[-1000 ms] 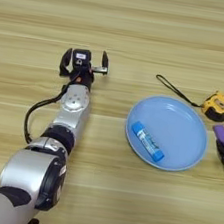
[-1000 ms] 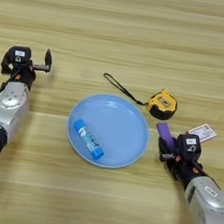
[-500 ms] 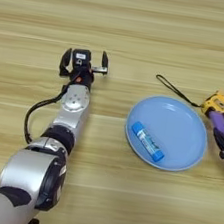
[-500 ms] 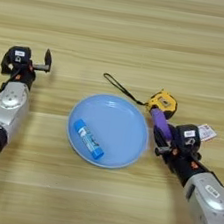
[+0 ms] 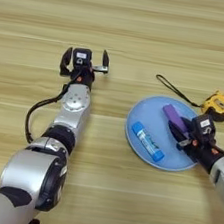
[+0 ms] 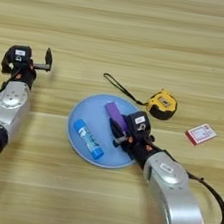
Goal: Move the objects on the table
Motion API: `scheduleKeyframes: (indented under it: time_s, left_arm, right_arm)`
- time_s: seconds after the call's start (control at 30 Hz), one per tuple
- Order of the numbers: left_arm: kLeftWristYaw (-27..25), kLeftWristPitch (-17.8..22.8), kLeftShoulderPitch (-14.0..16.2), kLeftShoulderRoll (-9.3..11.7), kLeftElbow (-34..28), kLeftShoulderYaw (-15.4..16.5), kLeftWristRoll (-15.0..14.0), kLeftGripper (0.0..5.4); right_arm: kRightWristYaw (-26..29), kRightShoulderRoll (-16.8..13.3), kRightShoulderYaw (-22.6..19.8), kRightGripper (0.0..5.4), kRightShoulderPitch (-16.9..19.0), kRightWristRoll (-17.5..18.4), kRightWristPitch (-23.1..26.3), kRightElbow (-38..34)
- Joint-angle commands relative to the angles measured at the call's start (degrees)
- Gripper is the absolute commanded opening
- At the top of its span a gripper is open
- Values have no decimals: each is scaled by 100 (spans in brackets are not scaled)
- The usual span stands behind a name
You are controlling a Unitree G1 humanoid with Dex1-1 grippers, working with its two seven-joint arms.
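Note:
My right gripper (image 5: 176,127) is shut on the flat purple block (image 5: 171,113) and holds it over the right half of a blue plate (image 5: 149,109). The block points up and to the left from between the fingers. Right of the plate on the table (image 5: 126,25) lies the yellow-and-black tape measure (image 6: 161,104), its black strap trailing up-left past the plate's rim. My left gripper (image 5: 85,62) hovers far to the left above the wood, open with nothing between its fingers.
A blue-and-white tube (image 5: 148,141) lies slantwise in the plate's left half. A small red-and-white card (image 6: 201,134) sits on the table right of the tape measure. My left arm stretches along the table from the lower left.
My right gripper has carried the purple block leftward, from below the tape measure to over the blue plate. The left arm has not moved.

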Motion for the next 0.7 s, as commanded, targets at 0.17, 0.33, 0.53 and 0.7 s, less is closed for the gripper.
scheduleKeyframes:
  time_s: [0.17,0.33,0.53,0.7]
  left_arm:
    - [57,29,36,-26,-70,-29,70,540]
    - [54,33,32,-25,-66,-26,69,540]
    - [58,34,33,-29,-68,-28,71,540]
    - [58,34,32,-28,-66,-27,71,540]
  right_arm:
    - [3,121,143,141,-193,-135,-23,305]
    - [-69,203,86,141,-307,-188,-106,491]
    - [14,230,205,188,-292,-243,-250,483]
    - [11,260,147,237,-281,-219,-323,391]
